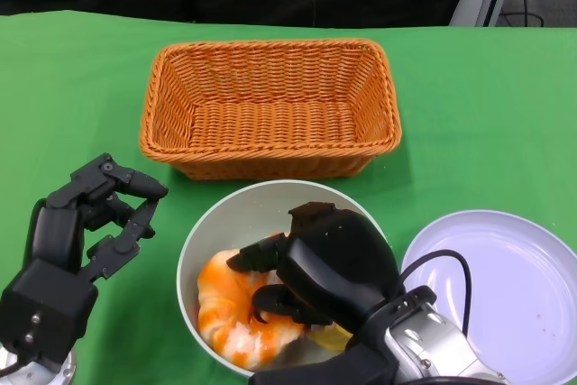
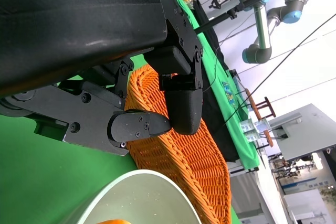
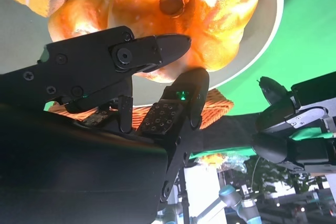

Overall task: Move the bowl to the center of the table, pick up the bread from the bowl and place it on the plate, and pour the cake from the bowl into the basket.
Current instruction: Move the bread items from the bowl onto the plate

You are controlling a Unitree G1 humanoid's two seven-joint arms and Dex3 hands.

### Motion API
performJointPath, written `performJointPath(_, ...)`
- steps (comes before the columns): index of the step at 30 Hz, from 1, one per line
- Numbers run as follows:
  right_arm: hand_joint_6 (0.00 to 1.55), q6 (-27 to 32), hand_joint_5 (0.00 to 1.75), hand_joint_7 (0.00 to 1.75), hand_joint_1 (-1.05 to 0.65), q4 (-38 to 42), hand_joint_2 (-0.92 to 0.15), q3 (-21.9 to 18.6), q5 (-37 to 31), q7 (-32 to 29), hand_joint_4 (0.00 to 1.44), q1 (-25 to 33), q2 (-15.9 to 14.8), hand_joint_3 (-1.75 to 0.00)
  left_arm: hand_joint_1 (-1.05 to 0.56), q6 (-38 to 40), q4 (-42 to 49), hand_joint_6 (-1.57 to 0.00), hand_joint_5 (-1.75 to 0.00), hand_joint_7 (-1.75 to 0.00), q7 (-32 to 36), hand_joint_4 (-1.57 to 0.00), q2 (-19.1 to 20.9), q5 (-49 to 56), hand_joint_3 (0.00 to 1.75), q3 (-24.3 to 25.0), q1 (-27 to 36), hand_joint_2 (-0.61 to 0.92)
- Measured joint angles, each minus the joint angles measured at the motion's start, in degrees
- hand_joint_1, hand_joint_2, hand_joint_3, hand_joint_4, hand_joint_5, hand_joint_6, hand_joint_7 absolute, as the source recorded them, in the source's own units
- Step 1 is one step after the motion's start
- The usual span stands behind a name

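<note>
My right hand (image 1: 311,263) reaches down into the bowl (image 1: 216,223), fingers (image 3: 157,48) curled around the bread (image 1: 236,313); whether they grip it firmly I cannot quite tell. The bowl sits on the green desk (image 1: 72,87) just in front of the wicker basket (image 1: 270,105), with the plate (image 1: 505,286) to its right. My left hand (image 1: 86,232) hovers beside the bowl, closed and holding nothing.

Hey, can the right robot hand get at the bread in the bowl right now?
Probably yes. The right robot hand is already inside the bowl, its fingers right at the bread; whether they grip it is unclear. Nothing lies between them.
</note>
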Motion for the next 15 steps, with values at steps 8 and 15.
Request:
performJointPath(8,1.06,3.19,0.47,0.0,-0.38,-1.39,-0.92,1.42,-3.49,4.3,1.06,-0.95,-0.37,-0.15,-0.18,-0.09,0.15,-0.72,-1.46,-1.2,-0.02,-0.74,0.0,-0.01,0.47,0.0,-0.01,0.86)
performJointPath(15,0.84,8.27,0.86,0.0,-0.51,-1.47,-0.92,3.9,-10.3,1.08,0.68,0.39,1.26,-0.08,-0.19,-0.26,0.7,-0.73,-1.48,-1.2,-0.02,-0.73,0.0,0.0,0.46,-0.01,-0.05,0.85)
